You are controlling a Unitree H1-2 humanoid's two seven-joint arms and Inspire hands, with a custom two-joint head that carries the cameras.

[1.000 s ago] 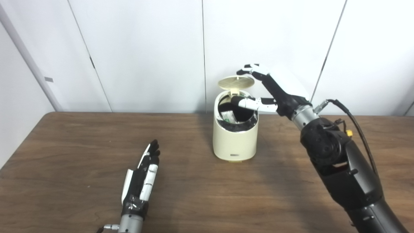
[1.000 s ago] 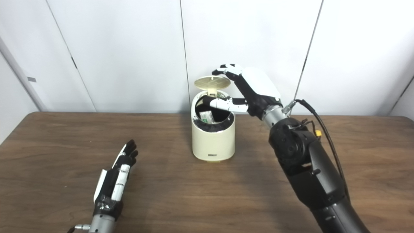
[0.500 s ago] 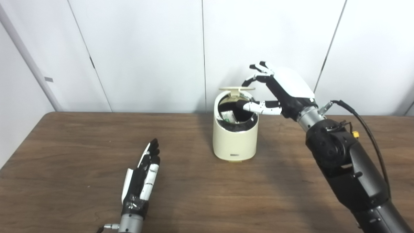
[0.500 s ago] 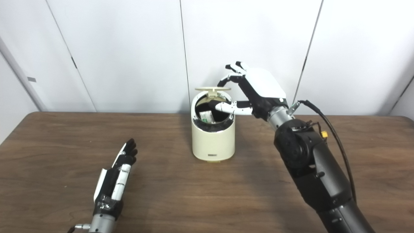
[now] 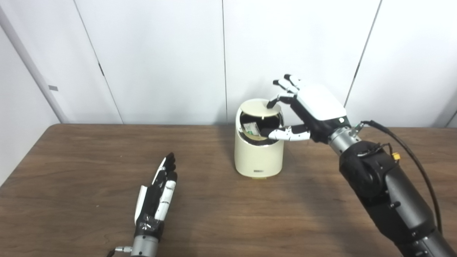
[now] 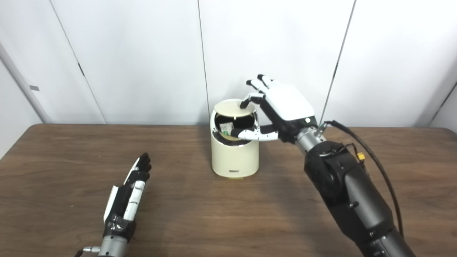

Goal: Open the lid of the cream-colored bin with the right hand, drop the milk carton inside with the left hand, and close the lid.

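The cream-colored bin (image 5: 257,157) stands upright at the middle back of the wooden table (image 5: 71,160). Its round lid (image 5: 260,107) is tilted down over the opening, with a dark gap left at the front. Through that gap I see the milk carton (image 5: 251,128) inside the bin. My right hand (image 5: 309,109) hovers over the bin's right side, fingers spread; a fingertip (image 5: 270,104) rests on the lid's right edge and the thumb reaches across the front rim. My left hand (image 5: 157,194) is held open above the table at the front left, holding nothing.
White wall panels (image 5: 160,53) rise just behind the table's far edge. A black cable (image 5: 410,150) loops off my right forearm. Bare brown tabletop surrounds the bin on all sides.
The lid has swung from raised to nearly down over the opening. My right hand has come down and forward with it. The left hand has not moved.
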